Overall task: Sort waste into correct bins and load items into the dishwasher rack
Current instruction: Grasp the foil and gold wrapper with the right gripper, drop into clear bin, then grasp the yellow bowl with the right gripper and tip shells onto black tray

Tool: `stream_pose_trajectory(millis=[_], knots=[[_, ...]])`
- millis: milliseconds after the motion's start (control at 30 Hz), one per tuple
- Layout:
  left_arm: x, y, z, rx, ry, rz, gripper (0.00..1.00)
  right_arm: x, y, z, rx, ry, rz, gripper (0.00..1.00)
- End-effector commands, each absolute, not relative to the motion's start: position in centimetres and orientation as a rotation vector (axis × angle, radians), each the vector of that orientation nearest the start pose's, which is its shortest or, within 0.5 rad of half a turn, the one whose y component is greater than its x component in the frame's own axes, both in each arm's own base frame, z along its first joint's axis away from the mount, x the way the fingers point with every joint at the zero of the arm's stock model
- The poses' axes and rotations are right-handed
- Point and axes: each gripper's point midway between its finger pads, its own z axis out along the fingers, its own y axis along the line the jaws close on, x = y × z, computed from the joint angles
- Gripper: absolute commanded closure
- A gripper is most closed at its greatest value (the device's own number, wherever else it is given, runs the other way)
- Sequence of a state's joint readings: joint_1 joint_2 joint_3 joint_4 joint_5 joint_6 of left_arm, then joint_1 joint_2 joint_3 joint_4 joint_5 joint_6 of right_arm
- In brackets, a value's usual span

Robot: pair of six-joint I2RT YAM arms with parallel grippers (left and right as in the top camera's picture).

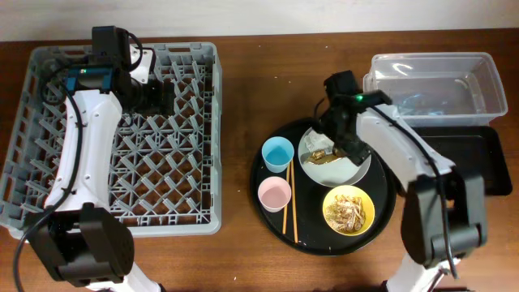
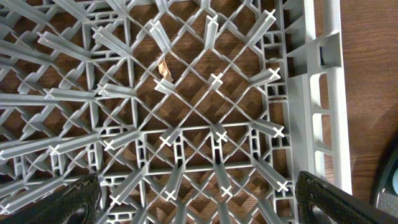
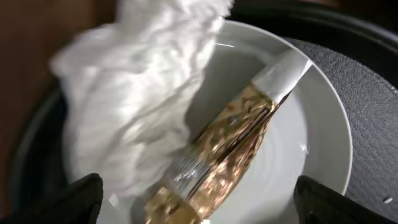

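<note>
Together on the white plate (image 3: 305, 155), napkin (image 3: 143, 93) and golden-brown scrap (image 3: 236, 137).

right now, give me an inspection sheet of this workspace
surface: brown wooden table
job's things: dishwasher rack holds no dishes; plate with napkin and golden wrapper, yellow bowl of scraps, blue cup, pink cup and chopsticks, all on round black tray; clear tub and flat black tray at right
clutter: small brown scrap at the rack's lattice base
grippers: left gripper open over rack; right gripper open over plate
cables: black cable along left arm
surroundings: pale wall at top
</note>
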State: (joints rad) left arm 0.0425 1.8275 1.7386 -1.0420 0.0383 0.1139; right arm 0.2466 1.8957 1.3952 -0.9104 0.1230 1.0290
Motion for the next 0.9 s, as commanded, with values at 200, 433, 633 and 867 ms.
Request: stream_pose_trajectory(millis=[200,433,633,867], knots=[[44.4,1.2,18.8,0.126,2.686,-0.012,0.01,39.4,8.1,-1.2,1.148,2.754,-0.088,0.52],[44.4,1.2,18.8,0.126,2.686,-0.012,0.01,42.6,12.9,9.1,0.512,2.878,0.282,0.96],[44.4,1.2,18.8,0.126,2.686,-0.012,0.01,47.5,-1.9,22.2,0.739,2.513,-0.028,0.96],[44.4,1.2,18.8,0.126,2.686,-0.012,0.01,53.1,-12.2,14.2,1.138,2.328,0.001,0.02]])
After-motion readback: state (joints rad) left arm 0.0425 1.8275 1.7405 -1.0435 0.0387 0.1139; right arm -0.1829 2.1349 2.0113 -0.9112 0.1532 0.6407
